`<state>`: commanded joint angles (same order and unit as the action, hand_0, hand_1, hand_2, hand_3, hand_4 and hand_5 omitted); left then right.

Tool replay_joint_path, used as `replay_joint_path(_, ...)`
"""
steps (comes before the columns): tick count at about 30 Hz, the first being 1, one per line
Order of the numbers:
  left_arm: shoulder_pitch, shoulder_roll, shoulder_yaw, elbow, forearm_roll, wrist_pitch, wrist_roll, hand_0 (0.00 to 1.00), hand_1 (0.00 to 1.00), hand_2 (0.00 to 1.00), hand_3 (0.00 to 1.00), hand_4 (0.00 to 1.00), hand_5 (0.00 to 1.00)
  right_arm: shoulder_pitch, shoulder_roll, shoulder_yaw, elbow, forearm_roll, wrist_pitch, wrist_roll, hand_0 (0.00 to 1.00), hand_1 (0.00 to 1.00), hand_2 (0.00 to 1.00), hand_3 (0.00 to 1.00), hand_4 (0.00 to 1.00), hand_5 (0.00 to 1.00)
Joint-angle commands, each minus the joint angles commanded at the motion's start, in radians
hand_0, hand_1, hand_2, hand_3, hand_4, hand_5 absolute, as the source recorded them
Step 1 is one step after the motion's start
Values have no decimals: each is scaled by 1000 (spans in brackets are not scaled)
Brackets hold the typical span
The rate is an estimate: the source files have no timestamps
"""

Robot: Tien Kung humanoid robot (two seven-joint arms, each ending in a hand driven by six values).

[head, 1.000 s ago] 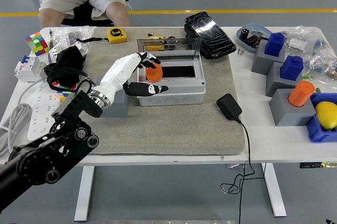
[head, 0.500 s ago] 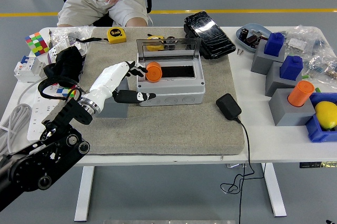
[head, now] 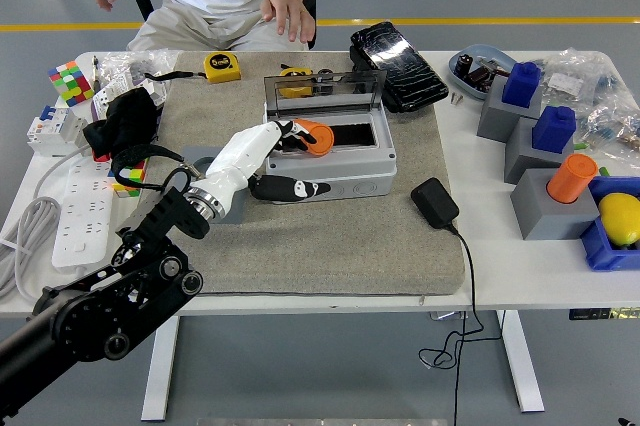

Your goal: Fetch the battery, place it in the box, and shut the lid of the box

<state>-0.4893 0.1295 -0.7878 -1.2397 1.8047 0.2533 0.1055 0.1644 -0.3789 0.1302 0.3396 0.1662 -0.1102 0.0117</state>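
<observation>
Left arm comes in from the lower left, forearm angled up and right over the grey mat (head: 330, 236). The left robot hand (head: 272, 156) sits at the left end of the grey box (head: 335, 161), fingers (head: 285, 133) stretched toward the opening, thumb lying low along the box's front wall. The orange battery (head: 318, 137) is at the fingertips, tilted over the box's left inner edge; it looks pinched by the fingers, though the contact is hard to make out from this angle. The clear lid (head: 325, 88) stands open, hinged up at the back. Right arm is out of view. A person sits at the far side of the surface (head: 500, 276), one hand (head: 292, 16) resting at a knee, clear of the things on it.
</observation>
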Motion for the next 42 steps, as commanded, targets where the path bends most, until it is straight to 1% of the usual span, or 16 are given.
replay_joint_path(7, -44, -93, 33, 28, 7, -4, 3, 579, 678, 654, 659, 998, 437, 1, 0, 4, 3, -6, -1, 0, 555, 591, 584, 550, 922, 477)
replay_joint_path(10, -58, -124, 40, 28, 8, -6, 3, 579, 678, 654, 659, 998, 437, 1, 0, 0, 3, -5, -1, 0, 555, 591, 584, 550, 922, 477)
replay_joint_path(11, -62, -129, 40, 26, 9, -7, 4, 579, 678, 654, 659, 998, 437, 1, 0, 0, 3, -5, -1, 0, 555, 591, 584, 550, 922, 477)
replay_joint_path(12, -67, -129, 37, 21, 9, -8, 4, 558, 677, 655, 658, 998, 438, 1, 1, -1, 3, -6, -1, 0, 554, 591, 583, 550, 921, 477)
replay_joint_path(16, -84, -129, 15, 0, 6, -6, 1, 558, 677, 655, 658, 998, 438, 0, 1, -2, 3, -5, -1, 0, 554, 591, 583, 550, 921, 477)
replay_joint_path(18, -104, -129, -4, -7, 5, -2, -5, 561, 677, 655, 658, 998, 442, -1, 0, -4, 3, -4, -1, -1, 555, 591, 583, 548, 921, 476)
replay_joint_path(20, -123, -129, -23, -3, 8, 2, -9, 561, 677, 655, 658, 998, 442, -1, 0, -6, 3, -4, 0, -1, 555, 591, 583, 548, 921, 476)
replay_joint_path(23, -160, -129, -55, 21, 16, 7, -18, 561, 677, 655, 658, 998, 442, 0, 1, -5, 4, -5, 0, 0, 555, 591, 583, 548, 921, 476)
replay_joint_path(24, -172, -129, -65, 31, 22, 8, -20, 599, 685, 663, 661, 998, 458, 0, 1, -4, 4, -5, 0, 0, 555, 590, 582, 549, 921, 475)
replay_joint_path(27, -210, -129, -90, 69, 34, 9, -22, 599, 685, 663, 661, 998, 458, 2, 1, -4, 4, -5, -1, 0, 555, 590, 582, 549, 921, 475)
replay_joint_path(29, -241, -129, -103, 109, 47, 10, -25, 599, 685, 663, 661, 998, 458, 2, 1, -6, 4, -4, -1, 0, 555, 590, 582, 549, 921, 475)
replay_joint_path(32, -277, -129, -106, 167, 59, 8, -25, 624, 707, 680, 664, 998, 464, 1, 1, -9, 4, -3, -1, -1, 554, 590, 582, 549, 921, 475)
replay_joint_path(35, -314, -129, -88, 241, 65, 0, -22, 624, 707, 680, 664, 998, 464, 0, 1, -11, 4, -1, 0, -1, 554, 590, 582, 549, 921, 475)
replay_joint_path(36, -322, -129, -83, 256, 65, -1, -22, 733, 781, 749, 723, 998, 466, 0, 1, -11, 5, -2, 0, -1, 554, 590, 582, 548, 921, 475)
replay_joint_path(41, -376, -129, -23, 344, 74, -22, -3, 733, 781, 749, 723, 998, 466, 1, 1, -15, 5, 0, 0, -1, 554, 590, 582, 548, 921, 475)
replay_joint_path(42, -387, -129, -8, 357, 79, -29, 3, 749, 812, 779, 753, 998, 476, 2, 0, -16, 5, -1, 0, -1, 555, 590, 581, 547, 920, 474)
